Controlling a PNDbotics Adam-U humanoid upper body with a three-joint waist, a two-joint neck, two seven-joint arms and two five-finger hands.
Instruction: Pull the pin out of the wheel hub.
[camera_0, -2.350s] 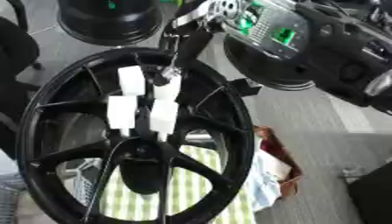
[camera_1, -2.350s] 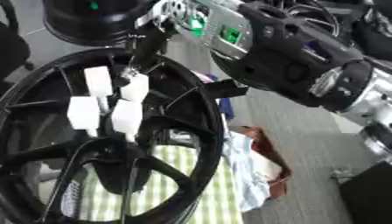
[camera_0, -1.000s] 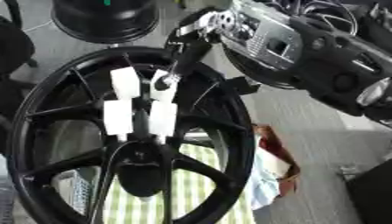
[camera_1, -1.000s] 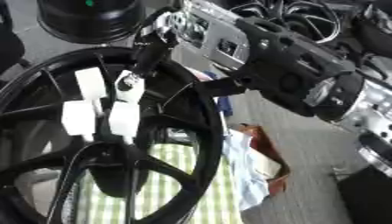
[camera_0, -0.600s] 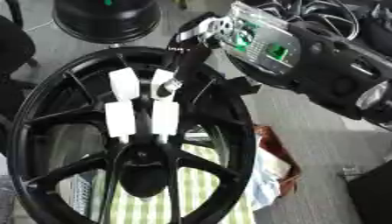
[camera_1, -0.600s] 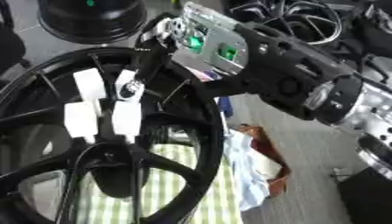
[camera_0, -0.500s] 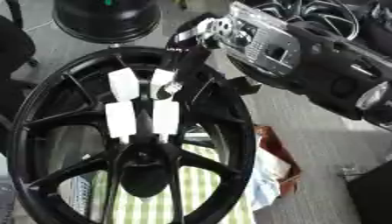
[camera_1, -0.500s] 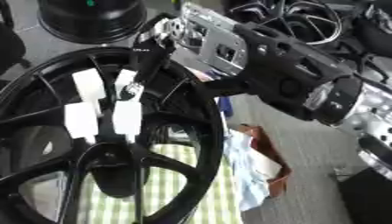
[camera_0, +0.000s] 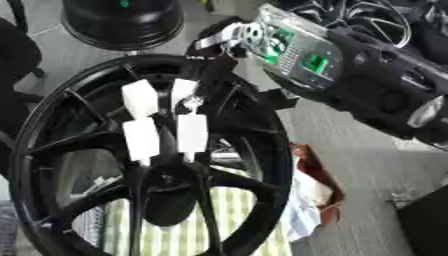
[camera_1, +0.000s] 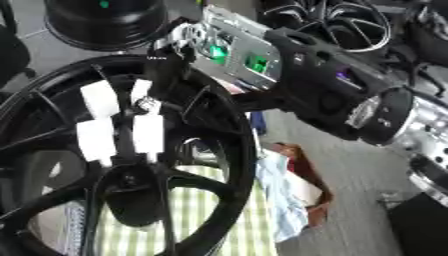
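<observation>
The hub (camera_0: 166, 185) is a large black spoked wheel standing tilted, its rim filling the lower left of the view. 4 white blocks (camera_0: 162, 125) sit in 2 pairs on the upper spokes, above the dark centre. The right gripper's fingertip, a small silvery piece, shows between the upper right and lower right blocks, too small to make out further.

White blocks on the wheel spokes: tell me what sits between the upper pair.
Between the upper white blocks sits a black spoke, clearest in the left eye view.
</observation>
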